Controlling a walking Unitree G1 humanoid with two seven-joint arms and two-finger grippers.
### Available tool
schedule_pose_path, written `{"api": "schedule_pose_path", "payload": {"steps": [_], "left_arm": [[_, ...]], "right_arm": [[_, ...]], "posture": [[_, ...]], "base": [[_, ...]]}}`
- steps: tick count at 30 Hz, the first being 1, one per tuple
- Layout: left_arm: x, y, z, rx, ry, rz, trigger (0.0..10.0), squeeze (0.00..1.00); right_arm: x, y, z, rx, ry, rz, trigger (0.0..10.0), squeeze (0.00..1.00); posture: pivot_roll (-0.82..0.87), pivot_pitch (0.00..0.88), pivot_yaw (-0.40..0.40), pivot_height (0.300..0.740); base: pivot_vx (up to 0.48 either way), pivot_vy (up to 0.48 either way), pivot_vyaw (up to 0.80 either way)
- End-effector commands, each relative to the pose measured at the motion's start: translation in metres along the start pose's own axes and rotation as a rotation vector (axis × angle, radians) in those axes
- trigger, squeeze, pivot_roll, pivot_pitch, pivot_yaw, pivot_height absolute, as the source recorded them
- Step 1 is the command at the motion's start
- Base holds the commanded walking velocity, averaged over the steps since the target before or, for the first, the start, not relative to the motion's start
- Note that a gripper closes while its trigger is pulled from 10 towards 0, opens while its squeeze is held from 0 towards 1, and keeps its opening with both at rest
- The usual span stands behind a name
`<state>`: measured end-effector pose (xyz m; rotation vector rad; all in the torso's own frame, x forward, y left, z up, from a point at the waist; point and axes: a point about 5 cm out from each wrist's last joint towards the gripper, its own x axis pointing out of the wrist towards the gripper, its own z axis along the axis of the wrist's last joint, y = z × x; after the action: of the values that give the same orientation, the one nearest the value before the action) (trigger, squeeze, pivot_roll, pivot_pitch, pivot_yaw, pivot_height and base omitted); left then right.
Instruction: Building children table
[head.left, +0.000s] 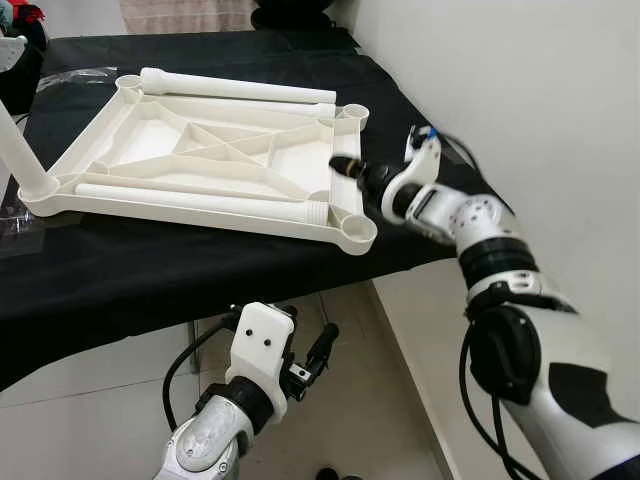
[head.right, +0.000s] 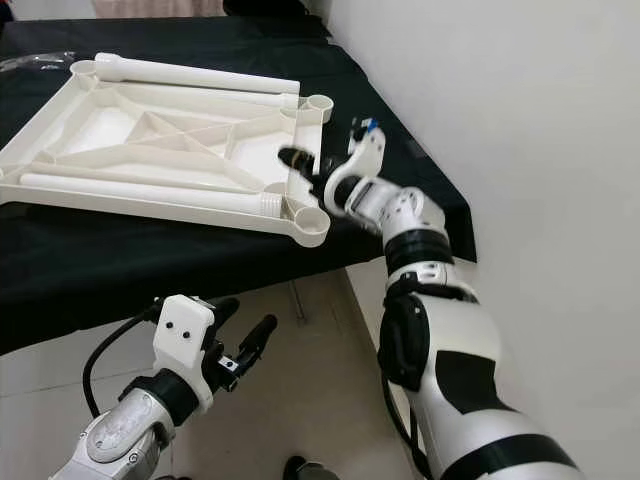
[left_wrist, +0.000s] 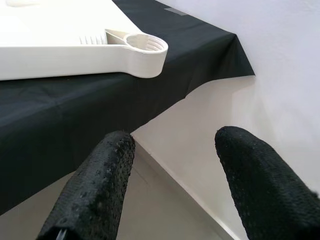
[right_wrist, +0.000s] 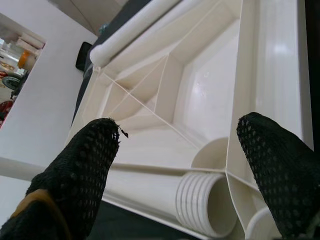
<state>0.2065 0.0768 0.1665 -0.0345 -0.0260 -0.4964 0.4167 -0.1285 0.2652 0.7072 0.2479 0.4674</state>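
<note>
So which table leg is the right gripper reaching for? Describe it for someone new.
On the black-covered table lies an upturned white tabletop. Three loose legs rest in it; the right gripper faces the near leg, the one whose ribbed threaded end points toward the gripper.

Tabletop (head.left: 200, 160) lay upside down on the cloth-covered table (head.left: 150, 270) before me, one leg (head.left: 195, 200) along its near side, two (head.left: 235, 88) along its far side. My right gripper (head.left: 345, 165) hung at its right edge; my left gripper (head.left: 310, 360) below the table's front edge.

light: bright, even | glare on white tabletop (right_wrist: 210, 95) | focus: sharp, fingers (left_wrist: 90, 195) soft
</note>
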Motion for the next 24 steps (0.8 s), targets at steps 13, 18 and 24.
{"api": "schedule_pose_path", "payload": {"steps": [13, 18, 24], "left_arm": [[-0.003, -0.004, -0.004, 0.009, 0.019, -0.015, 10.0, 0.00], [-0.004, -0.004, -0.004, 0.010, 0.022, -0.016, 10.0, 0.00], [-0.003, -0.004, -0.004, 0.020, 0.020, -0.019, 10.0, 0.00]], "right_arm": [[0.005, -0.004, -0.047, 0.031, 0.246, 0.048, 10.0, 0.00], [0.004, -0.002, -0.052, 0.063, 0.274, 0.090, 10.0, 0.00], [0.004, -0.004, -0.055, 0.064, 0.281, 0.074, 10.0, 0.00]], "posture": [[0.09, 0.191, -0.136, 0.740], [0.09, 0.186, -0.138, 0.740], [0.09, 0.193, -0.138, 0.740]], "base": [[0.000, 0.000, 0.00], [0.000, 0.000, 0.00], [0.000, 0.000, 0.00]]}}
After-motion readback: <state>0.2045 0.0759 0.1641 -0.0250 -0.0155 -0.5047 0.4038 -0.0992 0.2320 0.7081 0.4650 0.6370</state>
